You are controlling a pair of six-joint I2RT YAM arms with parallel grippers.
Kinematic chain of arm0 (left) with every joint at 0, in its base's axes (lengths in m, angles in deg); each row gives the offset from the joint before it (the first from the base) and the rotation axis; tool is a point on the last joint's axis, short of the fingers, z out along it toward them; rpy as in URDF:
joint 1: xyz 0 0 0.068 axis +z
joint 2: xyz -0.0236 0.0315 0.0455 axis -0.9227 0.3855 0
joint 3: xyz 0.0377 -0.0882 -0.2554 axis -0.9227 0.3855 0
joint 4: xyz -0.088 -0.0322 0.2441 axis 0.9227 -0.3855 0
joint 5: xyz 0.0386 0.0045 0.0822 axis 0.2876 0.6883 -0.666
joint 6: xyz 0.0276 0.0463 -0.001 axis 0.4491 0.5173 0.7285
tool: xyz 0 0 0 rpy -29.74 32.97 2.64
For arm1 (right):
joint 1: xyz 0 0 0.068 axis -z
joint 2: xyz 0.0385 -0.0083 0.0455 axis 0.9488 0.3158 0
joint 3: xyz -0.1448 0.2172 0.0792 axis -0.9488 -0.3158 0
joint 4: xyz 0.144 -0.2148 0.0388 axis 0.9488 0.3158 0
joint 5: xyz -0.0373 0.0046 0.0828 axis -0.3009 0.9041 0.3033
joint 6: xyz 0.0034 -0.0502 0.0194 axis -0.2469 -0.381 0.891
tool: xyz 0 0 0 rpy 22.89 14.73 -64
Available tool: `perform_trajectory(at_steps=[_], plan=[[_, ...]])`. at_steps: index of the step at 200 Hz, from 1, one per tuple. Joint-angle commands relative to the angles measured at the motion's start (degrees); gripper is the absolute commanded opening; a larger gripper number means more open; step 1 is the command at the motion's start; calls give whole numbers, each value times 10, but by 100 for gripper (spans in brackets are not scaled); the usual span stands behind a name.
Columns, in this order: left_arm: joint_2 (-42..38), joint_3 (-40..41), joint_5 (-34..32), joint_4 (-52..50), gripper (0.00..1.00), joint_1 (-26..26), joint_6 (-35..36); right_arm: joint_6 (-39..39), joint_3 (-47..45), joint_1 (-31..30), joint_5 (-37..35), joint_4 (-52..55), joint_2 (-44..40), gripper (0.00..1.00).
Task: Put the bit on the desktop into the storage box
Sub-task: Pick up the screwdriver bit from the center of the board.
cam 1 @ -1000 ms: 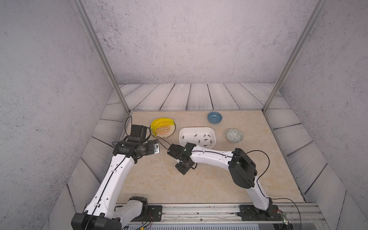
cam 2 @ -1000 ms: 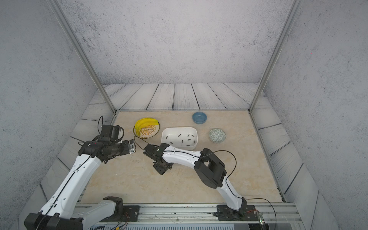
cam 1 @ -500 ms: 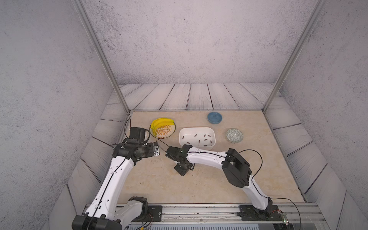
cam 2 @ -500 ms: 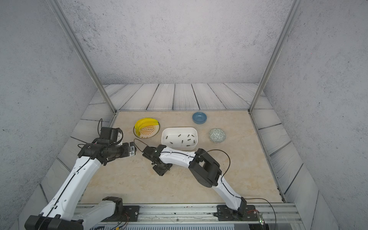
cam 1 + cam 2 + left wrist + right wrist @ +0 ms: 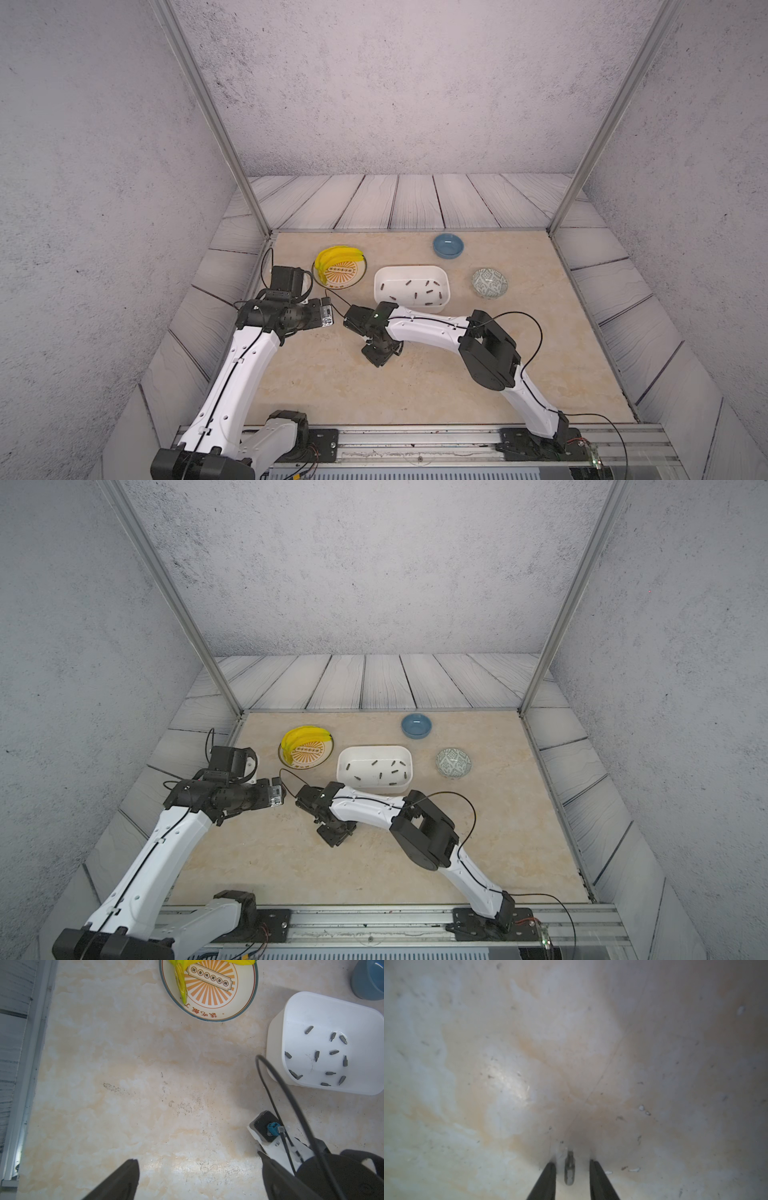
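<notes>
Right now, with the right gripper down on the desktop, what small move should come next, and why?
Probably close the right gripper on the bit. The right wrist view shows the bit lying on the desktop between the open jaws, with a gap on each side, so it is not gripped yet.

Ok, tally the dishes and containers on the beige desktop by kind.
Bowls: 2, the blue round bowl and the grey-green patterned bowl
Plates: 1, the cream plate with orange sunburst print
Boxes: 1, the white rounded plastic storage box
Total: 4
</notes>
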Motion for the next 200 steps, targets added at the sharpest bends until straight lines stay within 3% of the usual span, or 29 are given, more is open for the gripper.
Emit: perform_trajectory(at_steps=[1,93,137,169,200], plan=[[-5,7,6,4,98,5,7,3,1,0,9,17,26,29],[-5,9,11,5,99,5,9,-1,8,0,20,44,59,22],[-6,8,12,6,99,5,9,-6,23,0,14,69,72,12],[-5,9,14,6,99,5,10,-7,22,1,14,72,75,0],[-5,14,17,9,99,5,10,-2,17,0,14,66,70,0]])
